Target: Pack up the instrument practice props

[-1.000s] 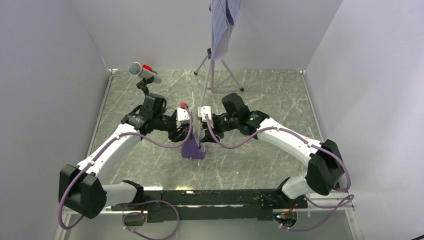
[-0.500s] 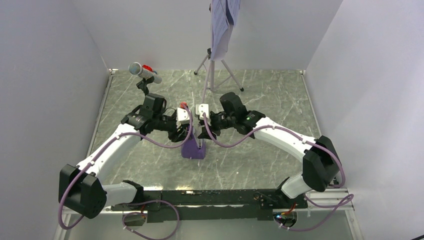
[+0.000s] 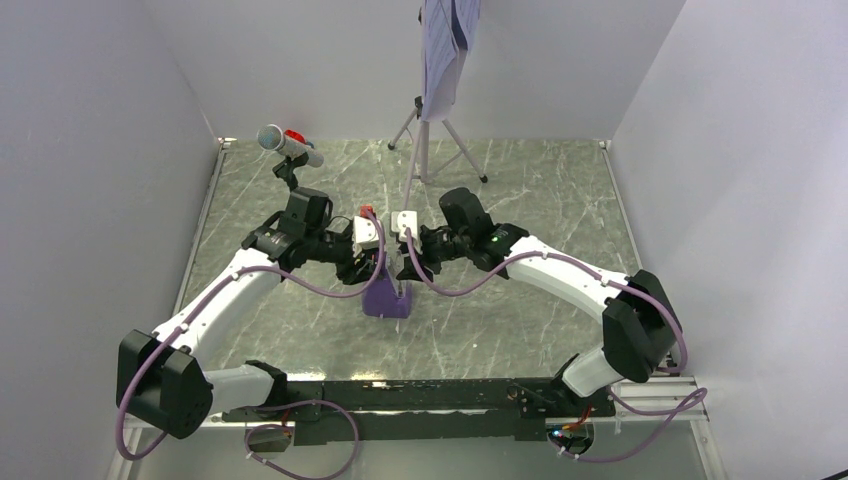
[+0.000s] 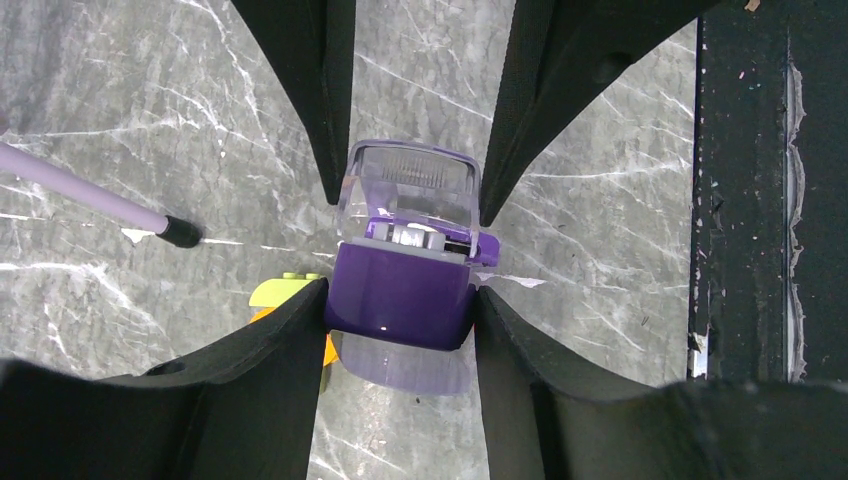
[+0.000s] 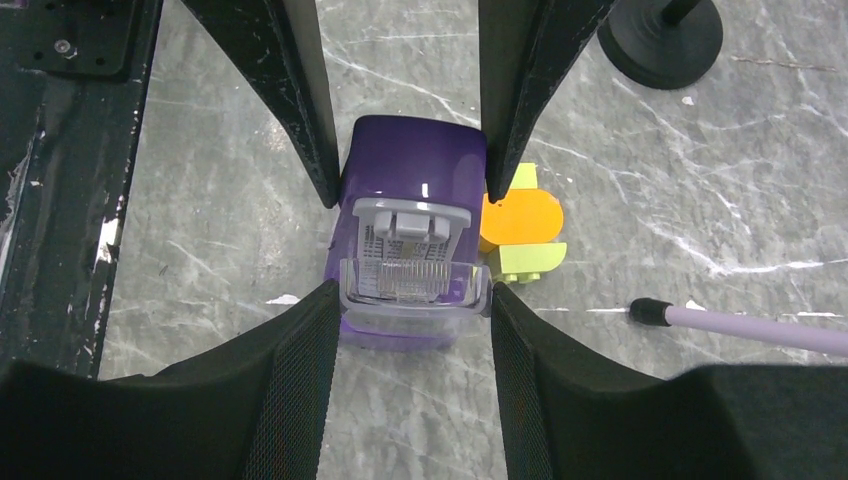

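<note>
Purple metronome [image 4: 402, 290] between both jaws

A robotics lab test cell is shown. A grey marble-patterned desk [image 3: 540, 200] is boxed in on three sides by plain white panels [image 3: 100, 150]. Two white-and-black robot arms, the left arm [image 3: 230, 290] and the right arm [image 3: 570, 280], are bolted to a black rail [image 3: 430, 393] at the near edge, with purple cables [image 3: 455, 287] looped along them. A music stand [image 3: 424, 160], a microphone [image 3: 285, 143] and a purple metronome [image 3: 385, 300] are set out on the desk.

The jaws straddle the purple metronome [image 5: 415, 165], orange-and-green block [image 5: 520, 220] alongside.
</note>
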`<action>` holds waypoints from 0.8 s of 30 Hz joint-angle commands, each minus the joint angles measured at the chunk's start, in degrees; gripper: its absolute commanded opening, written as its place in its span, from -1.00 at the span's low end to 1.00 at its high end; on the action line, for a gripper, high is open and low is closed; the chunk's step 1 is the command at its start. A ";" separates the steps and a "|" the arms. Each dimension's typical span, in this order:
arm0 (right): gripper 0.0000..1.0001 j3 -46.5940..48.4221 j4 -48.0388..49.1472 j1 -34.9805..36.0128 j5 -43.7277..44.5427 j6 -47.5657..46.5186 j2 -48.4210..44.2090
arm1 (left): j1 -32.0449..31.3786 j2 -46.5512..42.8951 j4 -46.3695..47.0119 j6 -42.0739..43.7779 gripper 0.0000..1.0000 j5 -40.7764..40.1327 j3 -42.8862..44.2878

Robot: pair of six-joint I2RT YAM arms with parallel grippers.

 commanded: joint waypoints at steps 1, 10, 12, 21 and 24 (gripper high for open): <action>-1.00 -1.04 2.94 0.03 -1.09 0.03 -0.49 | -0.03 0.10 -4.30 2.11 -0.99 -1.62 -2.09; -1.00 -1.93 4.30 0.04 -3.51 2.49 -0.25 | 0.02 0.14 -4.22 1.96 -0.99 -1.76 -2.25; -1.00 -1.84 3.81 0.01 -4.52 3.22 -0.56 | -0.03 0.25 -4.13 1.87 -0.99 -1.69 -2.25; -1.00 -1.97 4.13 0.04 -3.48 2.56 0.02 | -0.03 0.49 -4.06 1.72 -0.99 -1.42 -1.85; -1.00 -2.04 5.21 0.05 -3.31 3.24 0.74 | -0.03 0.34 -4.18 1.82 -0.99 -1.48 -1.99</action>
